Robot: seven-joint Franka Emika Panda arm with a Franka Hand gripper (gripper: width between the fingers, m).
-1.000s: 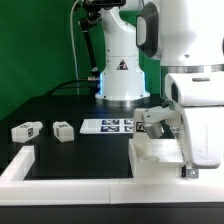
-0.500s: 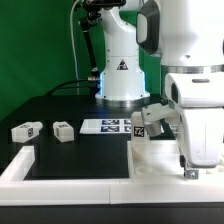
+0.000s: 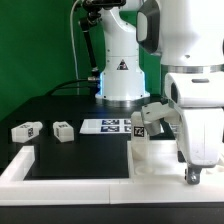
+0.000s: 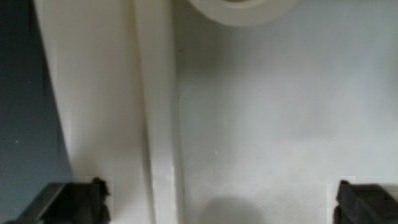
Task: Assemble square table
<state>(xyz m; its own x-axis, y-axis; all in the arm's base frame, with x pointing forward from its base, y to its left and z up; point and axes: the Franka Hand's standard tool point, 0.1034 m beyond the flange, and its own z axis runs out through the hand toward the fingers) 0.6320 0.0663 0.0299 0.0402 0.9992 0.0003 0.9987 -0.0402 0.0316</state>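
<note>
I see, from the exterior view's left, the first leg [image 3: 22, 131] and second leg [image 3: 63, 130] lying on the counter [image 3: 80, 155], then the marker board [image 3: 108, 126]. A third leg [image 3: 140, 129] stands at the tabletop [image 3: 155, 158] corner, possibly seated. My end effector [image 4: 217, 205] hangs spread wide to the right of it, holding nothing.

Black table [image 3: 80, 155]: leg [image 3: 25, 130] and second leg [image 3: 64, 130] lie apart at the exterior view's left. Marker board [image 3: 108, 126] flat mid-table. Tabletop [image 3: 158, 155] at right, apparently flat, largely hidden. Border rail [image 3: 60, 183] along near edge.
</note>
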